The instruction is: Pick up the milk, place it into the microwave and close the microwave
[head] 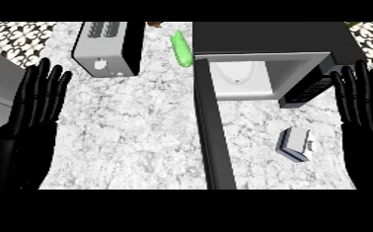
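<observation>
Head view: microwave open, nothing inside; milk on counter; each robot hand flat-fingered, holding nothing.

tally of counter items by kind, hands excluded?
Microwave, door open: 1
Toaster: 1
Milk carton: 1
Green item: 1
Small brown item, top edge: 1
Total: 5

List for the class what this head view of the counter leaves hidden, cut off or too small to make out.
- Microwave interior: mostly hidden by its own top; only the white plate shows.
- Brown thing behind the toaster: cut off by the top edge, unidentifiable.
- Milk carton's label: too small to read.
- Left hand and right hand: partly cut off by the side edges.
</observation>
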Available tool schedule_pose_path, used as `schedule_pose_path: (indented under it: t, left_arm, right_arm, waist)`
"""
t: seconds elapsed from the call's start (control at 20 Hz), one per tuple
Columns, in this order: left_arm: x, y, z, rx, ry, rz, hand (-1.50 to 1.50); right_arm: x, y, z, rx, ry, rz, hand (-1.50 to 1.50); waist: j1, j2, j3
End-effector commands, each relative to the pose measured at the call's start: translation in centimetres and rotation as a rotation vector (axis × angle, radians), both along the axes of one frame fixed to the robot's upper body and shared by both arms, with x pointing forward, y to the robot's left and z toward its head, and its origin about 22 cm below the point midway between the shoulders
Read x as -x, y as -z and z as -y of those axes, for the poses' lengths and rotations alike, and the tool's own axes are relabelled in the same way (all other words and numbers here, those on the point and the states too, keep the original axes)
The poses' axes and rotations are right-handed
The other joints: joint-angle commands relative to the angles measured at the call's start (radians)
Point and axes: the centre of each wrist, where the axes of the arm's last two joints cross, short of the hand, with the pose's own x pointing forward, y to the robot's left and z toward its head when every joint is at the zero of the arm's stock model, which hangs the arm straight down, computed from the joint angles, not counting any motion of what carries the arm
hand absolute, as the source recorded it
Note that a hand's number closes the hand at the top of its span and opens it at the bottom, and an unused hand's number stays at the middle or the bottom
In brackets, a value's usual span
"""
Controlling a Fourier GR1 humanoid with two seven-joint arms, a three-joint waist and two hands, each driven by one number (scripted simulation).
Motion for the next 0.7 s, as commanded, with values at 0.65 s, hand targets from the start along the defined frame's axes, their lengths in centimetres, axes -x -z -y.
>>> schedule_pose_path:
  t: [0.65]
  left_arm:
    - [4.8,0.3,3.3,0.101,-0.125,-0.076,-1.50]
  right_arm:
    - [0.5,1.2,3.6,-0.113,0.054,-0.143,-1.50]
  waist:
    - [0.019,-0.013,-0.014]
